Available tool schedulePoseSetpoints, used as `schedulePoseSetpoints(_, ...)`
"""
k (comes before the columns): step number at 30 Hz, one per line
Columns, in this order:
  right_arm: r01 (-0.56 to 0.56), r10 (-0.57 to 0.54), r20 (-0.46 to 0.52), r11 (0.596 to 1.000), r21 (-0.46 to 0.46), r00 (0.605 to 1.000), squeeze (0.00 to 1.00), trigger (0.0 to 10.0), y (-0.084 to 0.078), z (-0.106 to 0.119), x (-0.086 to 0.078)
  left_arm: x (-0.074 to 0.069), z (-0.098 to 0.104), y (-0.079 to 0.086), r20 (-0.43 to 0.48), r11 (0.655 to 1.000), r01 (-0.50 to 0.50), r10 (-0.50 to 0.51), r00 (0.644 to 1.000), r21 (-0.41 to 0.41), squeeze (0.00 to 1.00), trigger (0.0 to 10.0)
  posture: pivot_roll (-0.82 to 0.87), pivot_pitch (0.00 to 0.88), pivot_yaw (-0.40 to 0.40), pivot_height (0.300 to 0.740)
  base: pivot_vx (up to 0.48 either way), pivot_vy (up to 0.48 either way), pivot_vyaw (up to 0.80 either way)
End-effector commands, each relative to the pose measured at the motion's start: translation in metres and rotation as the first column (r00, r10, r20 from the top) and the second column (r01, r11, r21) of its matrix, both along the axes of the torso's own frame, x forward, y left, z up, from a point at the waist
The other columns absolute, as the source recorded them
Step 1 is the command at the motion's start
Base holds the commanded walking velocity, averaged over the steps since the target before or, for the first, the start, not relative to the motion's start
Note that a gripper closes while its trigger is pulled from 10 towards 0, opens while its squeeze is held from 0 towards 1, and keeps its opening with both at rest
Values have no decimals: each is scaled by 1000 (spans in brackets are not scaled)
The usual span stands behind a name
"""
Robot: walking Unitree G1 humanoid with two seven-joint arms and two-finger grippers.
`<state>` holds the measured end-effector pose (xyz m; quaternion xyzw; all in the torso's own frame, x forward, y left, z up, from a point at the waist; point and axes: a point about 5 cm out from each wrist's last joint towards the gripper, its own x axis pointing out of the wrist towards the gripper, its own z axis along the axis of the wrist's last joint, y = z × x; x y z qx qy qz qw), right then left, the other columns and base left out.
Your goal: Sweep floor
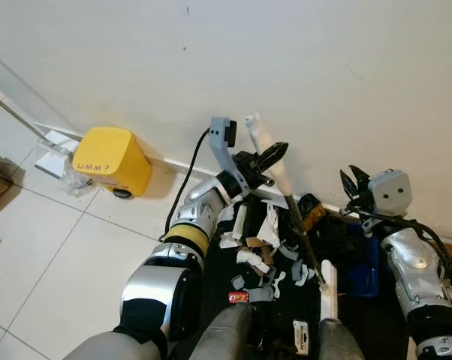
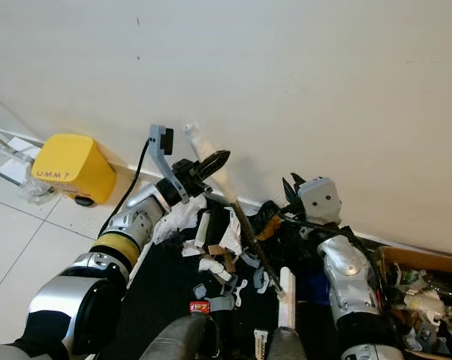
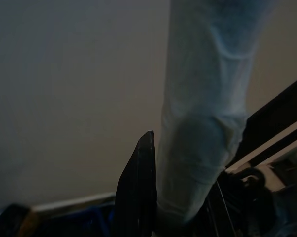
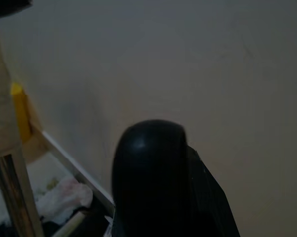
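Left eye view had the left claw (image 1: 275, 159) up near the white wall (image 1: 323, 67), its two black fingers clamped round the pale wrapped grip of the long broom handle (image 1: 265, 142), which ran down as a dark metal shaft past a heap of white paper scraps and litter (image 1: 260, 255) on the black mat (image 1: 218, 300) by the baseboard. The left wrist view backed that up: one black finger (image 3: 138, 192) sat pressed flat against the whitish grip. The right claw (image 1: 354, 182) hovered near the wall, clear of the broom, over a dark blue bin (image 1: 359, 266); its fingers looked spread a bit. A yellow rounded plastic box marked "UMM?" (image 1: 112, 159) sat on the tiled floor (image 1: 46, 247) against the wall, well apart from the mess. If I were doing this bit, I'd keep the grip firm and high, bring the right claw onto the shaft lower down, and pull short strokes toward one pile so scraps don't scatter. The broom head was in plain view, the white block at the shaft's lower end, but the right wrist view was mostly a dark blurry blob.
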<state>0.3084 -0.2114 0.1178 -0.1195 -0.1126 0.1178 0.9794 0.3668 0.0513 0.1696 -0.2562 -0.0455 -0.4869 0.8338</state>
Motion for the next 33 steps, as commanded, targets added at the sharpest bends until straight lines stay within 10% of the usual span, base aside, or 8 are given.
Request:
schedulePoseSetpoints(1,-5,20,-102,990,138,995,0,10000,11,-24,-7,-2,7,-4,23,998,32,-31,999,-54,0,10000,83,250,157,740,0,0,0)
schedulePoseSetpoints(8,45,-21,-138,984,171,990,0,10000,5,-35,-12,-2,28,21,135,999,38,-33,990,-29,0,10000,93,243,167,740,0,0,0)
schedulePoseSetpoints(13,49,-26,-161,989,142,987,0,10000,2,-44,-20,-21,22,71,219,982,30,-72,973,188,0,10000,100,243,175,740,0,0,0)
schedulePoseSetpoints(26,41,-6,-241,989,141,971,0,10000,8,-63,-25,-43,47,134,271,965,-158,98,958,210,0,10000,131,266,165,740,0,0,0)
schedulePoseSetpoints(33,76,-38,-296,990,116,955,0,10000,12,-79,-28,-21,22,154,311,863,-377,275,910,337,0,10000,137,297,159,740,0,0,0)
